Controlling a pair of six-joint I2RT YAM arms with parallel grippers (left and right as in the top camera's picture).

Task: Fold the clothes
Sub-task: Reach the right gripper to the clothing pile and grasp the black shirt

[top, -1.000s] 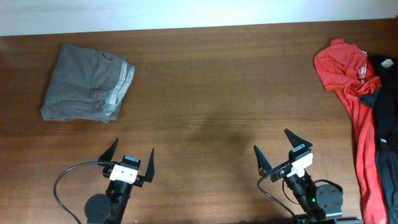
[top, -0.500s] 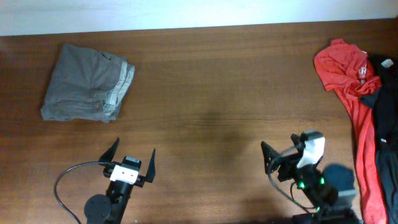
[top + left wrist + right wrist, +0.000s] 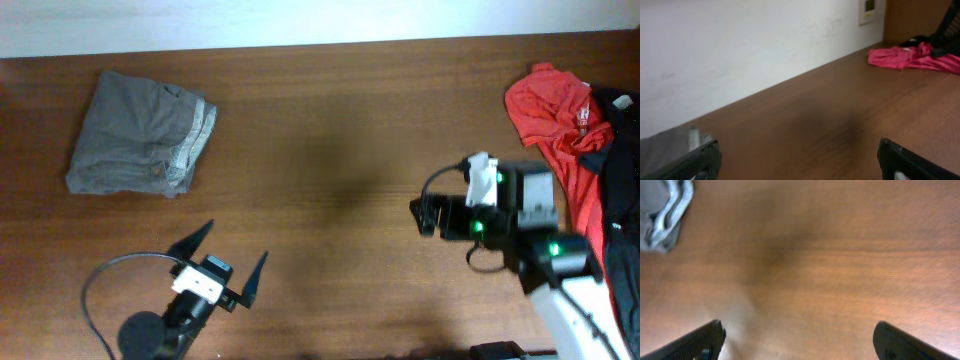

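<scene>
Grey folded garment (image 3: 140, 135) at 10 o'clock, not the target. Left gripper (image 3: 237, 242) at 7 o'clock, jaws wide, empty. Right gripper (image 3: 797, 332) toward 3 o'clock, fingers spread wide, holding nothing. Black T-shirt (image 3: 625, 180) bunched at the 3 o'clock edge, touching the red shirt (image 3: 550, 105). Risk: a pinch there likely catches red fabric too and drags both, or the tee slides off the table (image 3: 330, 120).

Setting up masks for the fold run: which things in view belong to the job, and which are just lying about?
Job:
- black garment, at the right edge of the overhead view, mostly out of frame

Lying about:
- red shirt, beside it
- grey folded garment, far left
</scene>
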